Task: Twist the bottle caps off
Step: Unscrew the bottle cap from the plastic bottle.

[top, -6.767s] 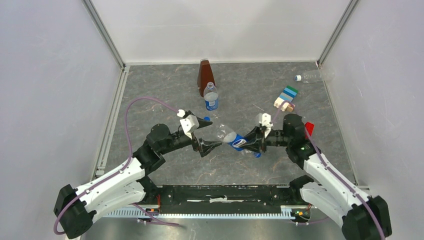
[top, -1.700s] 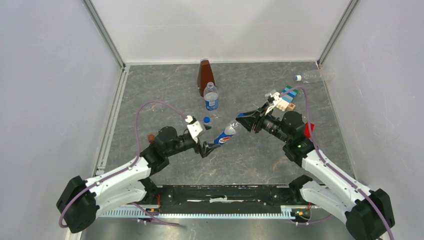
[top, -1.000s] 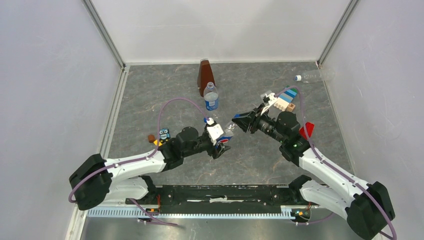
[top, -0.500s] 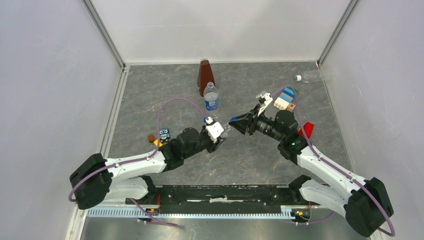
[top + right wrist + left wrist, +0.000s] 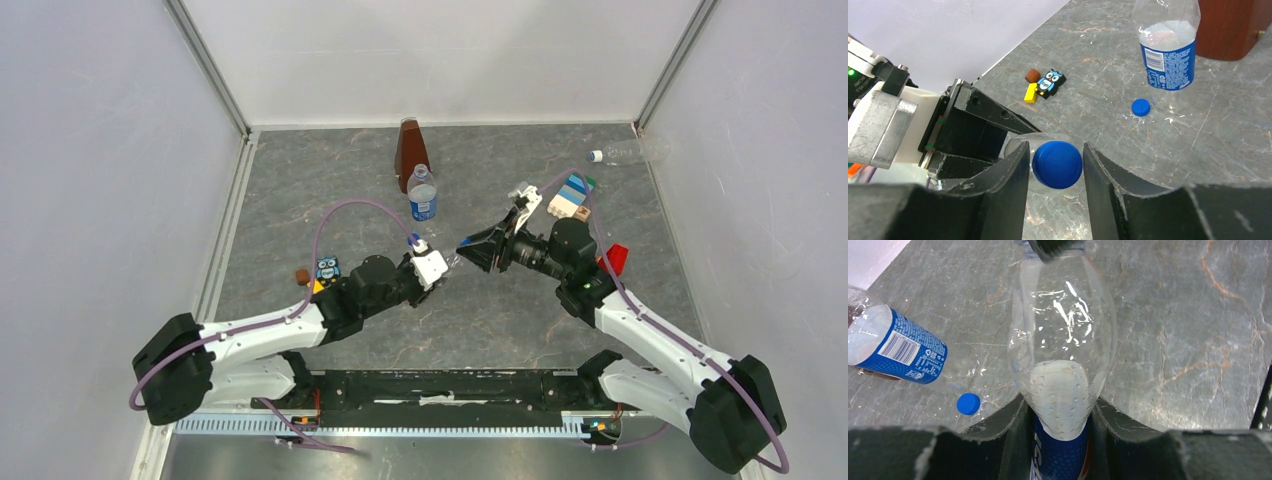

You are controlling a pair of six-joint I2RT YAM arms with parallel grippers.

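Observation:
My left gripper (image 5: pixel 1059 402) is shut on the blue-labelled body of a clear bottle (image 5: pixel 1063 355), which points its neck towards the right arm. Its blue cap (image 5: pixel 1057 164) sits between the fingers of my right gripper (image 5: pixel 1055 150), which is open with a thin gap on each side. From above, both grippers meet mid-table: left (image 5: pixel 438 266), right (image 5: pixel 466 246). A second labelled bottle (image 5: pixel 423 196) stands upright behind them, with a loose blue cap (image 5: pixel 1141 107) near it. A third, unlabelled bottle (image 5: pixel 628 152) with a white cap (image 5: pixel 596 156) lies at the back right.
A brown pyramid-shaped object (image 5: pixel 410 148) stands behind the upright bottle. A stack of coloured blocks (image 5: pixel 571 196) and a red block (image 5: pixel 617 258) lie near the right arm. An owl block (image 5: pixel 327 270) and small orange pieces (image 5: pixel 301 275) lie behind the left arm.
My left gripper has closed on the labelled bottle. My right gripper has moved towards the back onto the cap, and its jaws have parted a little.

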